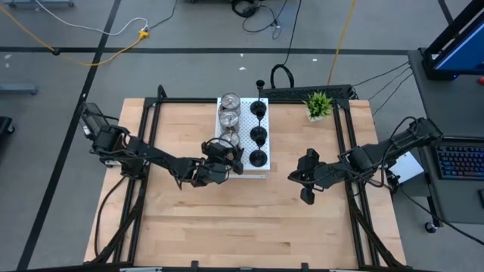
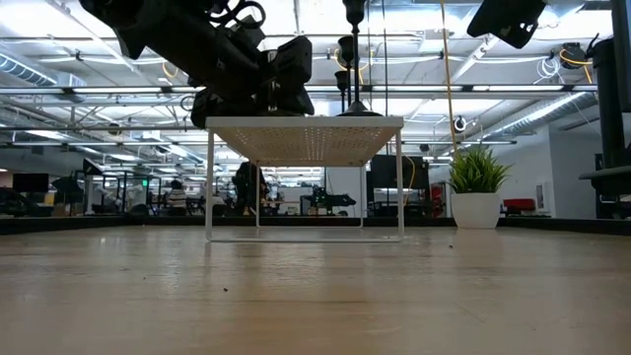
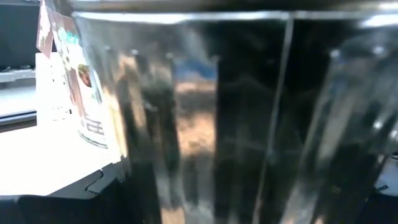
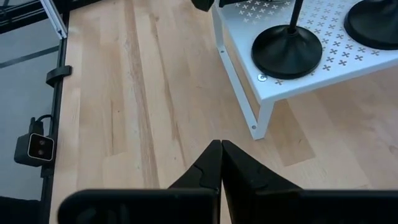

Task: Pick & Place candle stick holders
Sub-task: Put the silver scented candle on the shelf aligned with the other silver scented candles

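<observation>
On the white perforated board (image 1: 240, 143) we count three black candle stick holders (image 1: 259, 137) in a row, with three silver holders (image 1: 229, 108) beside them; our left gripper (image 1: 219, 155) sits at the board's near corner, its fingers spread wide around the third silver holder (image 3: 236, 118); our right gripper (image 4: 221, 163) hovers clenched and empty over the bare table (image 1: 227, 219), near the board.
</observation>
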`<state>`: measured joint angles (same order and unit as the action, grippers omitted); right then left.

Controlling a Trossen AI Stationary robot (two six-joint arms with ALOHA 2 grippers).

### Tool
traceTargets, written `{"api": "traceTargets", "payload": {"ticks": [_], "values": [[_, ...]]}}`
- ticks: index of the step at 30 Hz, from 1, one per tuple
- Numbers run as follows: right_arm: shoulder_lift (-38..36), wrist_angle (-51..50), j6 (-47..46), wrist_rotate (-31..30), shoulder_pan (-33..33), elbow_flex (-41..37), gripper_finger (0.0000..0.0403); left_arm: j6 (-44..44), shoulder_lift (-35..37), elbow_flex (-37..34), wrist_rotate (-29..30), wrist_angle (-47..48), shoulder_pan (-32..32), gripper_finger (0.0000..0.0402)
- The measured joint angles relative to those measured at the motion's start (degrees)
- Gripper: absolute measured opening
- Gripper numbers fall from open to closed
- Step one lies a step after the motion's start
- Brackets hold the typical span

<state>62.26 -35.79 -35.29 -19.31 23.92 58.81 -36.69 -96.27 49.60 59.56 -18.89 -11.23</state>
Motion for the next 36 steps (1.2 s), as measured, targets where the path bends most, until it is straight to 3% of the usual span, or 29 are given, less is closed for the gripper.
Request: {"api": "traceTargets", "payload": {"ticks": [8,16,36], "values": [[0.0,0.6,0.2,0.0,0.0,0.0,0.0,-0.5,0.0,0.0,-0.1,0.2,0.0,0.0385],[0.0,0.8,0.4,-0.1,0.0,0.0,0.0,-0.5,0.0,0.1,-0.8,0.2,0.0,0.0373],[0.0,0.9,0.4,0.0,0.0,0.0,0.0,2.4,0.0,0.1,-1.3,0.3,0.0,0.0392]]}}
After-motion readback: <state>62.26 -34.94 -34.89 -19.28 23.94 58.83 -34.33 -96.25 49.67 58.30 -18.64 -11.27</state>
